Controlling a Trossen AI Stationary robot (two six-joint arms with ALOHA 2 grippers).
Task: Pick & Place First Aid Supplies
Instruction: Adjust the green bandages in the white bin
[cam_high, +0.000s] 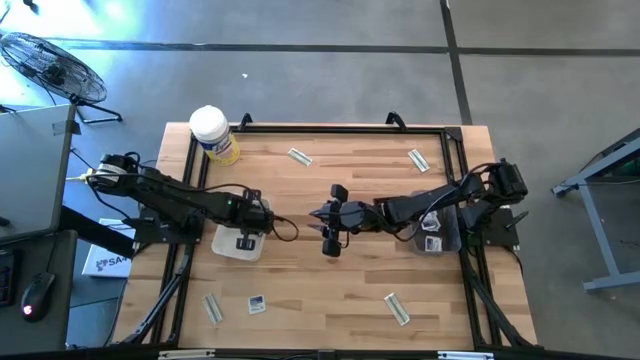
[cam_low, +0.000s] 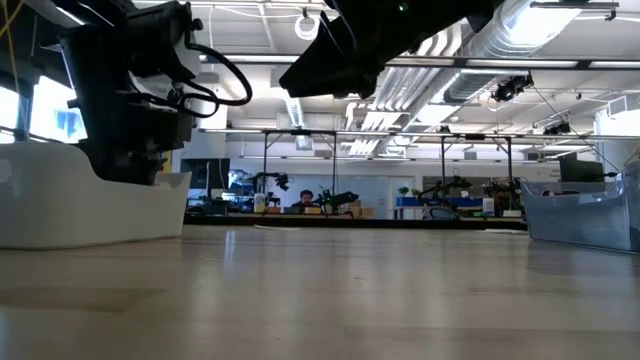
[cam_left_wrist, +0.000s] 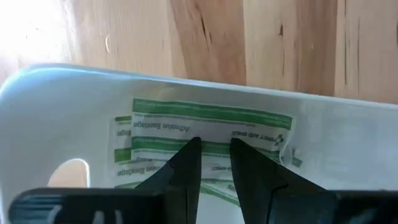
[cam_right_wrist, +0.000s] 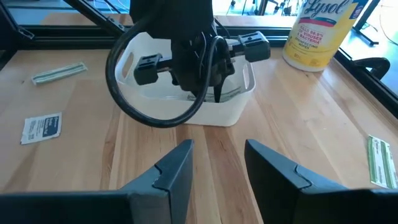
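Wood planks of the table (cam_high: 330, 290) fill my overhead picture, with a white bin (cam_high: 238, 243) at centre-left and a clear bin (cam_high: 440, 232) at centre-right.

My left gripper (cam_left_wrist: 215, 149) is down inside the white bin, fingers (cam_left_wrist: 184, 163) parted only a sliver and holding nothing that I can see. Directly beyond the tips lies a stack of adhesive bandage strips (cam_left_wrist: 208, 124), green-striped wrappers, long axis running across the gap between the fingers. I cannot tell whether the tips touch the top strip.

My right gripper (cam_right_wrist: 214, 165) hovers at mid-table, fingers apart and empty, aimed at the white bin. Nothing lies between its tips.

Outward from there, loose supplies are scattered:
- a white packet with blue print (cam_high: 257, 305) and a bandage strip (cam_high: 212, 309), lower left of the overhead picture;
- another strip (cam_high: 397, 309) at lower centre-right;
- two more strips (cam_high: 299, 156) and (cam_high: 418, 159) along the upper edge;
- a yellow canister (cam_high: 214, 136), upper left, which I leave alone.

By my judgement the upper strip just left of centre is the right arm's nearest pick. It lies above and to the left of those fingers, slanted, so I would turn the wrist to close across its narrow width.
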